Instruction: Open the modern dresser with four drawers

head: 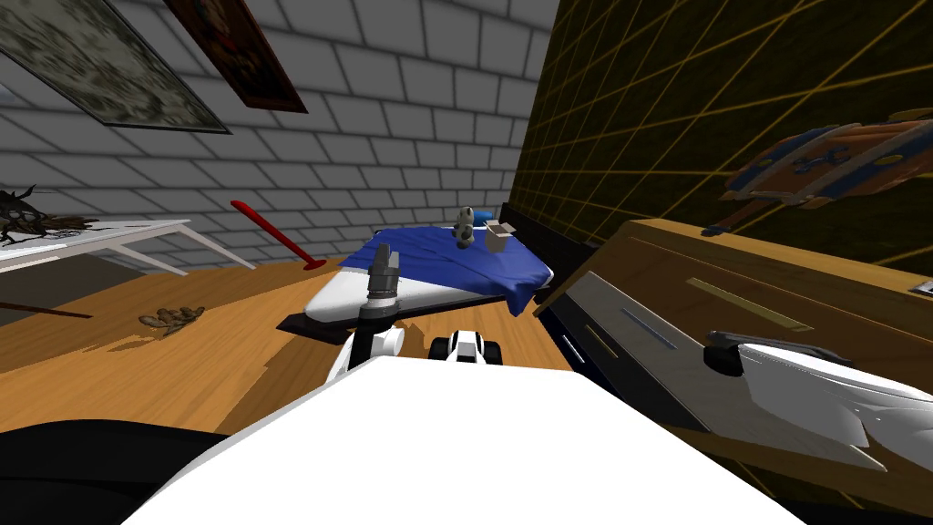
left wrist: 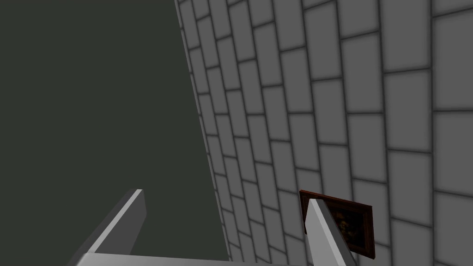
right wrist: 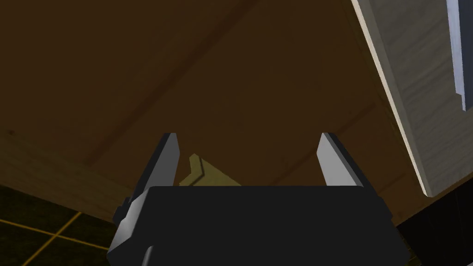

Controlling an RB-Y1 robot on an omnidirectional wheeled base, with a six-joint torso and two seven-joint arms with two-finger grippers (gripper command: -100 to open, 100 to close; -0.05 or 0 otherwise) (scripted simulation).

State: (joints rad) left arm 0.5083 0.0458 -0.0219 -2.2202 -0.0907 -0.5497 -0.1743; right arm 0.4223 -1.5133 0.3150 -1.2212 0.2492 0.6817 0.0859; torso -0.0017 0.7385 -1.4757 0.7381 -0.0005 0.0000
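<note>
The brown wooden dresser (head: 720,264) with flat drawer fronts is standing on my right, against the dark wall with a yellow grid (head: 683,91). The reach for a handle is the step in hand, and nothing is being gripped yet. The right gripper (right wrist: 247,137) is hovering close in front of a brown drawer front (right wrist: 240,78) with its jaws spread wide and empty. That drawer's olive-yellow bar handle (right wrist: 199,170) is sitting between the fingers, just beside one of them and partly hidden by the gripper's dark body. The next move is calling for a small sideways correction to centre the bar. After that comes a short advance until the blades straddle it, a firm close, and a straight pull along the drawer's run. Beside this front a pale grey drawer front (right wrist: 411,92) with a blue-grey handle (right wrist: 457,60) is showing. It seems to be standing slightly proud of the brown one, though from this angle I cannot tell whether it is pulled out at all. No drawer is showing its inside, so what the drawers are holding cannot be told. The left gripper (head: 384,264) is pointing upward in front of me, jaws spread and holding nothing. Beyond it a white bed with a blue cover (head: 446,260) is lying against the far brick wall.
</note>
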